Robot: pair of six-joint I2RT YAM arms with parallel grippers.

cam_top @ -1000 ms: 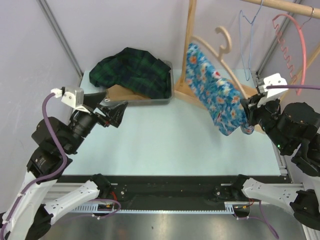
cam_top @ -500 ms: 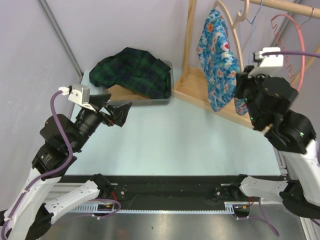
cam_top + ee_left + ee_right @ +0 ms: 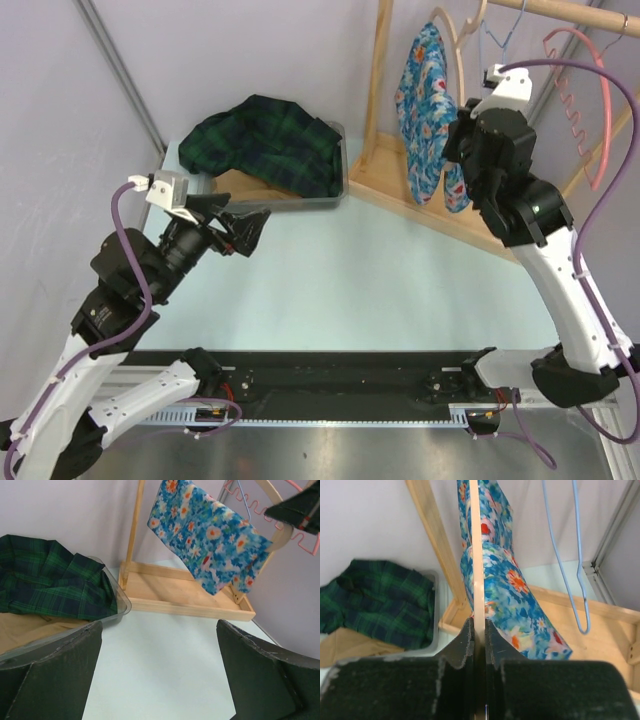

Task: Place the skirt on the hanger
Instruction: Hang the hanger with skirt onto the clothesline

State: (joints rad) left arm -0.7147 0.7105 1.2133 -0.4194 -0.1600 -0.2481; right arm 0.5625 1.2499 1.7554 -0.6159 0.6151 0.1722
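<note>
Since my right claw point(image 3: 462, 130) is clamped shut on the hanger point(image 3: 452, 45), the skirt point(image 3: 425, 110) hangs wherever I hold that wood. The blue flowered cloth is draped over the hanger, high above the rack's base point(image 3: 400, 175) and clear of the tabletop point(image 3: 360, 270).

From my right wrist the hanger point(image 3: 476, 555) shows edge-on, a thin pale strip running straight away from the claw point(image 3: 479, 630). Its long axis therefore lines up with my reach, and the skirt point(image 3: 505, 595) falls to either side of it.

What matters now, I judge, is the rod point(image 3: 570, 10). It lies above the claw and to its right, with the hanger's hook close to its near end. I cannot tell whether hook and rod touch. A blue wire hanger point(image 3: 565, 555) dangles just to the right, so I'd keep the hook off it.

My left claw point(image 3: 235, 228) is spread wide and holds nothing. It is held high over the tabletop beside the bin point(image 3: 340, 160), well apart from the rack. The right arm is plainly the nearer one, so the hooking falls to it.
</note>
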